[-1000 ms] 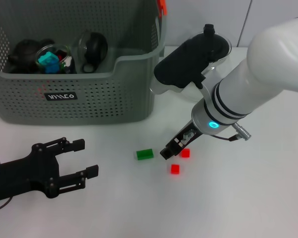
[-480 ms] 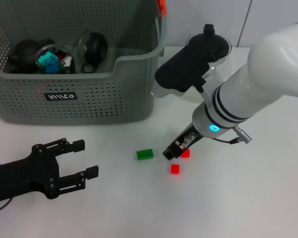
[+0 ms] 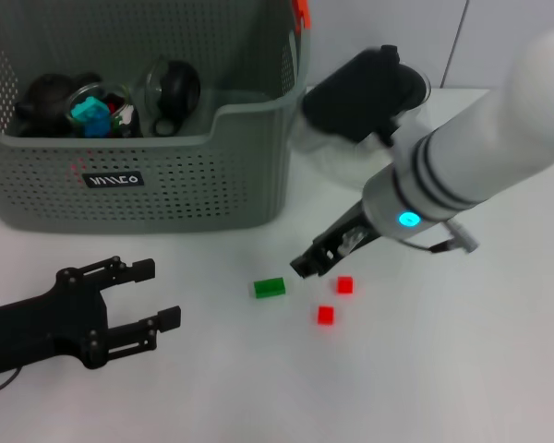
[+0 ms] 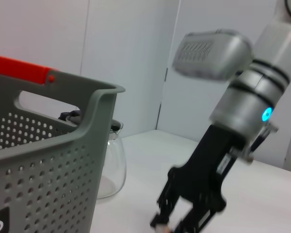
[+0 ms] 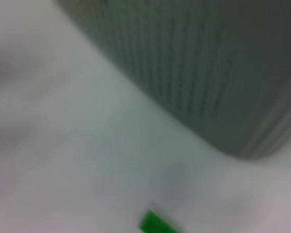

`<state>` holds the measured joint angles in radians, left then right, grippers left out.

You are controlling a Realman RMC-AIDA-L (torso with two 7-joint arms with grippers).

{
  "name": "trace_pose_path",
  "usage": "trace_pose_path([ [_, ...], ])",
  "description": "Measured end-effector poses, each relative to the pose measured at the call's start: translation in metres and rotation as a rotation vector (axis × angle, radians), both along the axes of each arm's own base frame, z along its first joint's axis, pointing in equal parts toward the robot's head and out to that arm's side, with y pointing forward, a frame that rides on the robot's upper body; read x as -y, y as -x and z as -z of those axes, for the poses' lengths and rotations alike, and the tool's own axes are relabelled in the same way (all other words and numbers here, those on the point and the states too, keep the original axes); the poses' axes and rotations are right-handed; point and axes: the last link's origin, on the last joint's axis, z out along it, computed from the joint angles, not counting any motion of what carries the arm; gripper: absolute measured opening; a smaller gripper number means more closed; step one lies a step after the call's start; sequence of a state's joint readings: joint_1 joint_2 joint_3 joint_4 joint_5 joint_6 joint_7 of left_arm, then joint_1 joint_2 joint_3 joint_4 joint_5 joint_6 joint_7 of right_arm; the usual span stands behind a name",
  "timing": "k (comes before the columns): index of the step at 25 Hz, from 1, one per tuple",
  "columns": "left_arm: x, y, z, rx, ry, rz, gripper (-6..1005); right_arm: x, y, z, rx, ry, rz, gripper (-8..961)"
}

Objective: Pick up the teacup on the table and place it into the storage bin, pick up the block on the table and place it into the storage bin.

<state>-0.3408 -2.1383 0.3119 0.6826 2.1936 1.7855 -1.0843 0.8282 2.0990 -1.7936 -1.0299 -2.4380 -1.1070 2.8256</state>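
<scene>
Blocks lie just beside my right pincer [image 3: 307,266]: green block [image 3: 269,287] to its left, two red blocks [image 3: 344,285] to its right. Its grip I cannot tell. Bin [image 3: 249,148] stands behind it. My left pincer [image 3: 157,293] waits open, apart.

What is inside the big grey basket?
Inside the storage bin sit a dark teapot, a glass cup holding a teal block, and a black-lidded glass pot. The wall hides anything lower down.
</scene>
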Motion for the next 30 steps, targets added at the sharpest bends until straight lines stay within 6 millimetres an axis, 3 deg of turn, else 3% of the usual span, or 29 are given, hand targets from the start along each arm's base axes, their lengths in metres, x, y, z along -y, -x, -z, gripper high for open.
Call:
trace_pose_path([
  [5,0.000,0.001,-0.003,0.011,-0.012,-0.010,742,0.000,0.028,-0.062,-0.241,-0.021,-0.046,437],
  [11,-0.002,0.001,-0.006,0.016,-0.019,-0.016,741,0.007,0.051,-0.123,-0.598,0.034,-0.165,436],
  [16,-0.005,0.000,-0.007,0.017,-0.021,-0.020,740,-0.006,0.071,-0.148,-0.777,-0.047,-0.319,437],
  [20,-0.007,-0.001,-0.006,0.024,-0.019,-0.021,740,-0.034,0.091,-0.133,-0.748,-0.118,-0.362,451],
  [25,-0.008,-0.003,-0.004,0.042,-0.017,-0.028,739,-0.078,0.120,-0.087,-0.611,-0.180,-0.377,468],
  [30,-0.007,-0.004,-0.002,0.048,-0.013,-0.030,739,-0.100,0.140,-0.047,-0.500,-0.226,-0.424,485],
])
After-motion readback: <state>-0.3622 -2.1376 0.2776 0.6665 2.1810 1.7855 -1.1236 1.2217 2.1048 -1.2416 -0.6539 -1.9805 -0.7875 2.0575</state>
